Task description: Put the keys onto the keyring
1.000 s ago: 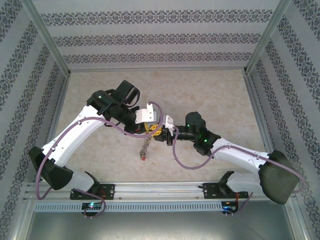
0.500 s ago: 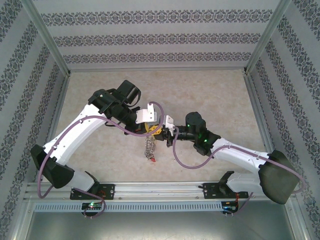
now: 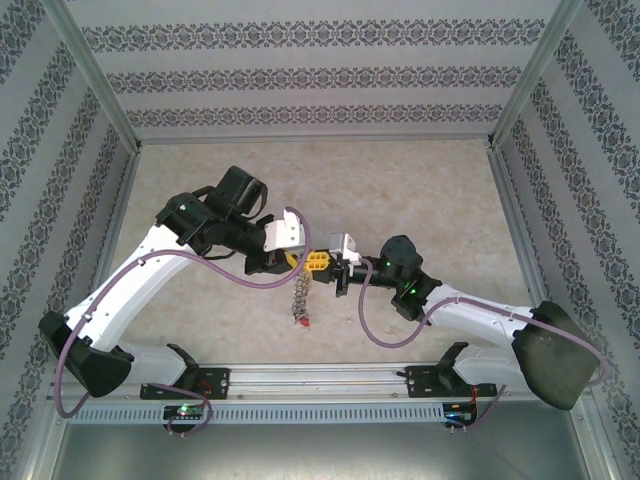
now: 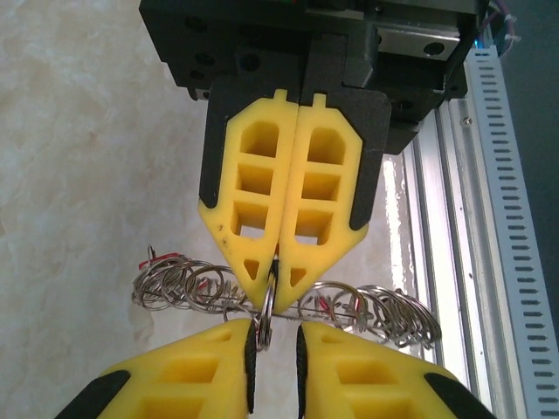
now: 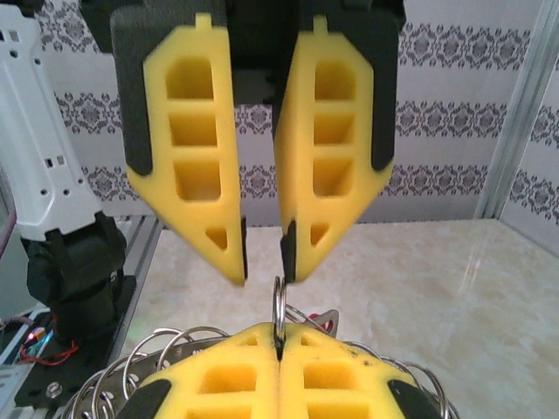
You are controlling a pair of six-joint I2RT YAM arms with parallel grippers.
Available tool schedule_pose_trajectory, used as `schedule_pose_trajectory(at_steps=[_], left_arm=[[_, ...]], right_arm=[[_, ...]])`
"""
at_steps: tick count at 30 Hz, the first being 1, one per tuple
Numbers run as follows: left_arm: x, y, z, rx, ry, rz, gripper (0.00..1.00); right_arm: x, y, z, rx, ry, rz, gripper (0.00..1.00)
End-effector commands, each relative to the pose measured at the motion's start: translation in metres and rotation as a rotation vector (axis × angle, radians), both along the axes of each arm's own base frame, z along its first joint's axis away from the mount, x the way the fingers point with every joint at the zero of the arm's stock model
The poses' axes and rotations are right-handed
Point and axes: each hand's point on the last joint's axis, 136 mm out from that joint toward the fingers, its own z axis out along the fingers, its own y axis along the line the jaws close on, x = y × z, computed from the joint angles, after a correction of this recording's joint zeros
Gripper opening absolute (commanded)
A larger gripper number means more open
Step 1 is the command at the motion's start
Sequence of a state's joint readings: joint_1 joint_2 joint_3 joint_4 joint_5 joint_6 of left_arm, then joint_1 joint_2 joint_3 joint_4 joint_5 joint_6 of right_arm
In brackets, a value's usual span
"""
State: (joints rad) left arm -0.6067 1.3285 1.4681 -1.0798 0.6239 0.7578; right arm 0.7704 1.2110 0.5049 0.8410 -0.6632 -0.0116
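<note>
The keyring (image 5: 278,304), a thin grey ring seen edge-on, is pinched between the yellow fingers of my right gripper, which is shut on it. My left gripper faces it tip to tip, open, with its jaws just above the ring's top and the ring nearer the right-hand finger. The keys (image 4: 179,284) and their small rings hang in a bunch on both sides of the held ring, some with red tags. In the top view the bunch of keys (image 3: 298,298) dangles below the left gripper (image 3: 298,262) and right gripper (image 3: 322,265), which meet above the table's middle.
The beige marbled table (image 3: 420,190) spreads around both arms. An aluminium rail (image 3: 320,382) runs along the near edge, with patterned walls on three sides.
Both grippers have shifted slightly while staying tip to tip. The left arm's elbow swung left and lower. The key bunch now hangs straighter, its red tag further right.
</note>
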Motion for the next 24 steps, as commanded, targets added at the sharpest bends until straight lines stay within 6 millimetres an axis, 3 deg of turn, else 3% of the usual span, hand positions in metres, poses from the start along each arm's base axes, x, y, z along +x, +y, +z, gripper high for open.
schedule_pose_trajectory(at_steps=[1, 5, 13, 18, 24], left_arm=[[0.0, -0.006, 0.005, -0.056, 0.014, -0.001, 0.24], [-0.002, -0.002, 0.0, -0.037, 0.021, 0.0, 0.24], [-0.006, 0.004, 0.003, -0.019, -0.015, -0.007, 0.0], [0.002, 0.017, -0.01, 0.095, -0.023, 0.029, 0.0], [0.004, 0.025, -0.025, 0.241, 0.002, 0.03, 0.0]], right_arm=[[-0.01, -0.004, 0.036, 0.117, -0.088, 0.018, 0.0], [-0.013, -0.004, 0.038, 0.12, -0.092, 0.028, 0.0], [-0.013, 0.001, 0.027, 0.07, -0.098, 0.029, 0.0], [-0.007, -0.001, 0.006, -0.043, -0.095, -0.023, 0.2], [-0.001, -0.002, -0.007, -0.148, -0.086, -0.058, 0.23]])
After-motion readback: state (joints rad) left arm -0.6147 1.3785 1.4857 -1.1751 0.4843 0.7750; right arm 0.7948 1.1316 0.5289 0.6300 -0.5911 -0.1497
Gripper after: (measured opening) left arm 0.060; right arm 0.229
